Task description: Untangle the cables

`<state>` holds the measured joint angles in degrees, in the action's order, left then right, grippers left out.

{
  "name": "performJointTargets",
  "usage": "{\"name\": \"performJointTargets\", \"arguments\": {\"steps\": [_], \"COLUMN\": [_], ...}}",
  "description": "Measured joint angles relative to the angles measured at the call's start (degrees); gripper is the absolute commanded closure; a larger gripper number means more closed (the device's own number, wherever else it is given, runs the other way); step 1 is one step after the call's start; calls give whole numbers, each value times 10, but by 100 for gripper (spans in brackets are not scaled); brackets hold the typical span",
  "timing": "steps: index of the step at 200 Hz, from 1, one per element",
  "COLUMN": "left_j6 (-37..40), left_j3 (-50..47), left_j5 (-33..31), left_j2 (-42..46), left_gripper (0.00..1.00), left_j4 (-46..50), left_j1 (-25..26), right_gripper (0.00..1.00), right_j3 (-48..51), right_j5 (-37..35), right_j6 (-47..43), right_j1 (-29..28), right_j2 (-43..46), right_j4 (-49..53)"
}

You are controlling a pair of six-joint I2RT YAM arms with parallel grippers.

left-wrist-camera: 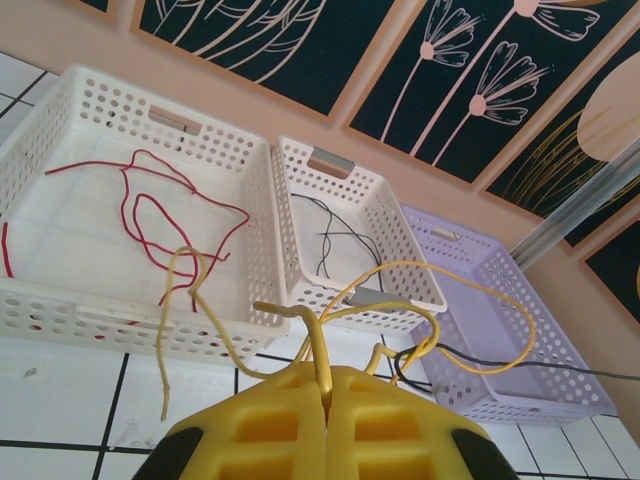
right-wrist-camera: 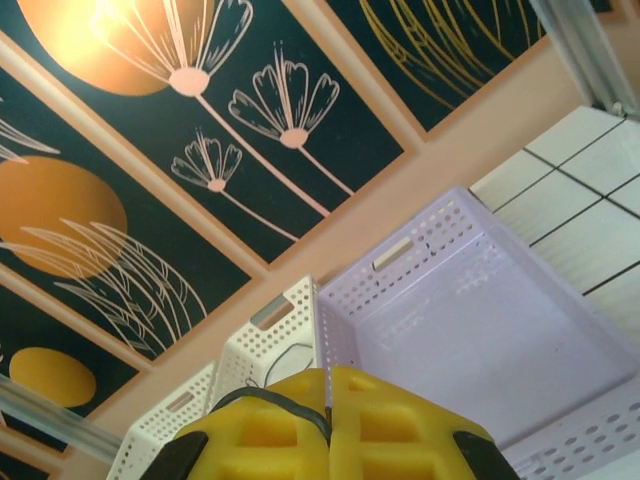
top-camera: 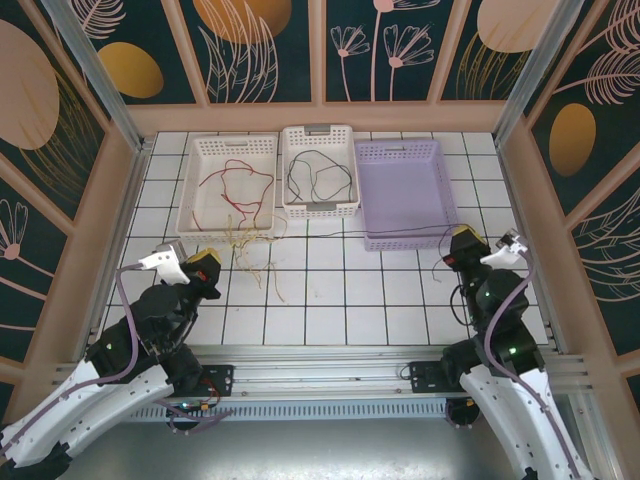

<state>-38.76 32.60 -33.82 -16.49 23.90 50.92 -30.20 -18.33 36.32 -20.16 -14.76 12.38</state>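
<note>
My left gripper (top-camera: pixel 205 268) (left-wrist-camera: pixel 327 375) is shut on a yellow cable (left-wrist-camera: pixel 318 335) that rises from between its fingers. That cable loops out over the tiles (top-camera: pixel 256 256) and toward the baskets. A black cable (left-wrist-camera: pixel 500 362) crosses the yellow loops near the left white basket. My right gripper (top-camera: pixel 462 245) (right-wrist-camera: pixel 328 375) is shut on this black cable (right-wrist-camera: pixel 268 399), which runs left along the purple basket's front (top-camera: pixel 400 232). A red cable (top-camera: pixel 235 190) (left-wrist-camera: pixel 150 210) lies in the left white basket. Another black cable (top-camera: pixel 315 175) (left-wrist-camera: pixel 325 240) lies in the middle white basket.
Three baskets stand in a row at the back: left white basket (top-camera: pixel 235 140), middle white basket (top-camera: pixel 320 131), purple basket (top-camera: pixel 405 146) (right-wrist-camera: pixel 480 330). Wooden walls close in the table on three sides. The white tiles run between the arms and the baskets.
</note>
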Motion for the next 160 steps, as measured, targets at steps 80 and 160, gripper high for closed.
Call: {"name": "performJointTargets", "arguments": {"steps": [80,160], "left_j6": [7,9], "left_j3": [0,0], "left_j5": [-13,-14], "left_j2": [-19,-34], "left_gripper": [100,100], "left_j4": [4,8], "left_j1": [0,0], "right_gripper": [100,100], "right_j3": [-132,-243], "right_j5": [-27,4], "right_j6": [-28,-45], "right_j1": [0,1], "right_j2": [-14,-62], "right_j4": [46,62]}}
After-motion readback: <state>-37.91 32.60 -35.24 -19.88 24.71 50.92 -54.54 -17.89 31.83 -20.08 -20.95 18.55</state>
